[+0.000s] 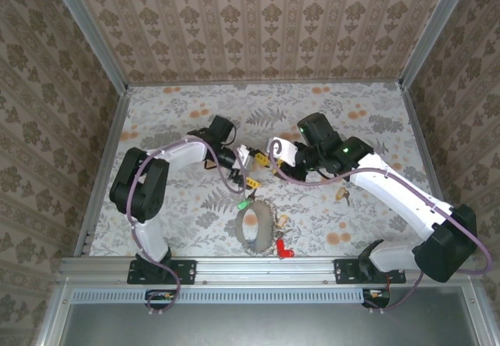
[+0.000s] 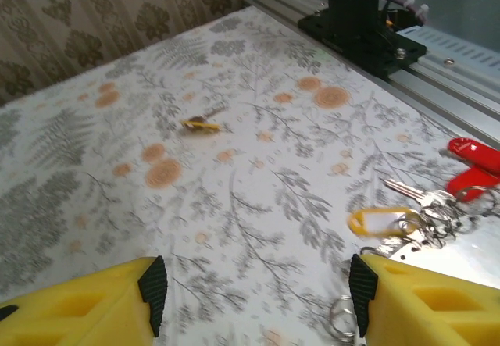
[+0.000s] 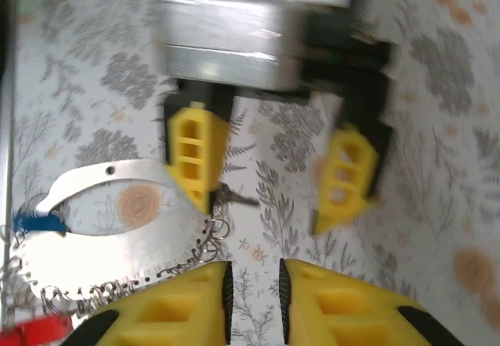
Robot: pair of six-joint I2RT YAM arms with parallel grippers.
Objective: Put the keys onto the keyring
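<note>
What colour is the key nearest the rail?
Red; the key shows best in left wrist view.

Top external: fixed high above and behind the 2 arm bases, looking down and forward over the whole table [image 1: 180, 112] to the far wall; the farthest view.
Left wrist: low and close over the table, facing across it to the near rail [image 2: 437, 57] and 1 arm base [image 2: 359, 18]; its own yellow fingers [image 2: 152, 283] sit in the bottom corners.
Right wrist: steeply downward, very close, blurred; faces the left gripper [image 3: 262, 205] head-on.
Shared, top and left wrist: rail, red key [image 2: 473, 155].
Shared, top and right wrist: left gripper, part of the keyring [image 1: 241, 235].
</note>
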